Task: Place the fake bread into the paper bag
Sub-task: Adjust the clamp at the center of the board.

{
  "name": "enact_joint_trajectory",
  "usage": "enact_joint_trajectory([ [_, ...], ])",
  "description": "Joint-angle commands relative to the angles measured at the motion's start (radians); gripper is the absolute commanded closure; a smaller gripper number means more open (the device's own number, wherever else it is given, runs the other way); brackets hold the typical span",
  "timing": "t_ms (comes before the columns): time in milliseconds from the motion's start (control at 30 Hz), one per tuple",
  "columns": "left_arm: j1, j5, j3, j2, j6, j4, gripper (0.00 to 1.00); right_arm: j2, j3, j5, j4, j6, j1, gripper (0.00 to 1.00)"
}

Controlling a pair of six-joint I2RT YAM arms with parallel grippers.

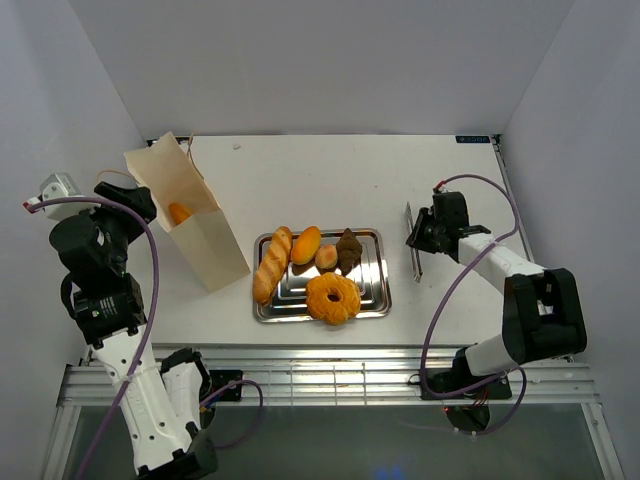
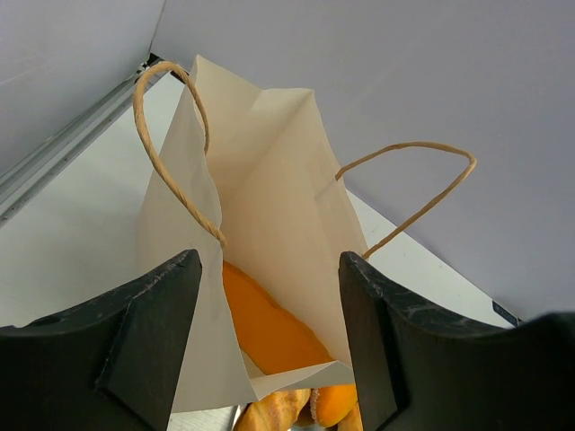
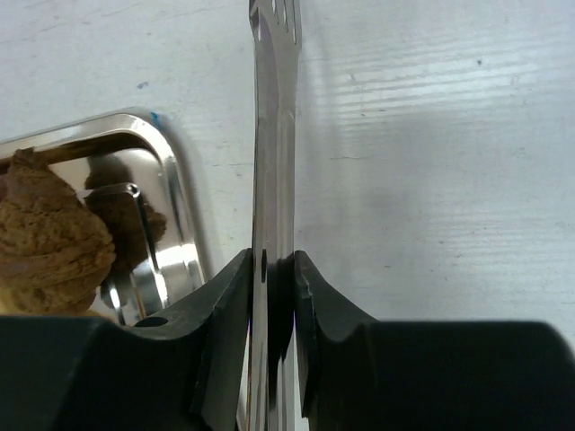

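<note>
R gripper: the right gripper (image 3: 271, 260) is clamped on the tongs (image 3: 274, 135), blades pinched flat betw. its fingers (image 3: 229, 305).
L gripper: the left gripper (image 2: 269, 262) has its jaws spread wide, right at the bag mouth. It looks clear of the paper, tho from here I can't be sure it isn't brushing a wall.
Bread, where: most of the fake bread (image 1: 326, 258) sits on the tray (image 1: 372, 312) mid-table: baguette (image 1: 272, 265), oval roll (image 1: 306, 244), dark pastry (image 1: 348, 250), doughnut (image 1: 332, 297). One orange loaf (image 2: 265, 328) is already down inside the paper bag (image 1: 215, 250).
Key relation: the tray lies just to the left of the tongs. The dark pastry, at the tray's right end, is the closest piece.
Tongs axis: near-to-far, roughly parallel w/ the tray's short edge. I reckon they must swing left and tip down to reach anything.
Baguette axis: near-to-far, a bit slanted, at the tray's left end, on the bag's side.
Nearer arm: right arm for the tray, left arm for the bag.
Bag: stands just left of the tray, mouth up, cord handles (image 2: 171, 153) arching over either side.
In the way: the whole tray lies betw. tongs and bag, so a carry prob. passes over it. Handles and L gripper crowd the mouth, so there's a snag risk, I'd say.
</note>
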Motion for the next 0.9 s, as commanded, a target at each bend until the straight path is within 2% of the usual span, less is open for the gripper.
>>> enact_joint_trajectory([
  [0,-0.002,0.016,-0.011,-0.009,-0.001,0.02,0.27,-0.039,-0.058,0.105,0.098,0.038,0.006,0.71],
  [233,-0.002,0.028,-0.03,-0.017,-0.008,0.029,0.27,-0.042,-0.167,0.214,0.123,0.084,0.046,0.69],
  [400,0.0,0.037,-0.036,-0.018,-0.012,0.031,0.27,-0.054,-0.228,0.246,0.147,0.092,0.075,0.61],
  [867,-0.002,0.039,-0.042,-0.021,-0.009,0.032,0.28,0.042,-0.23,0.407,0.058,0.14,0.157,0.46],
])
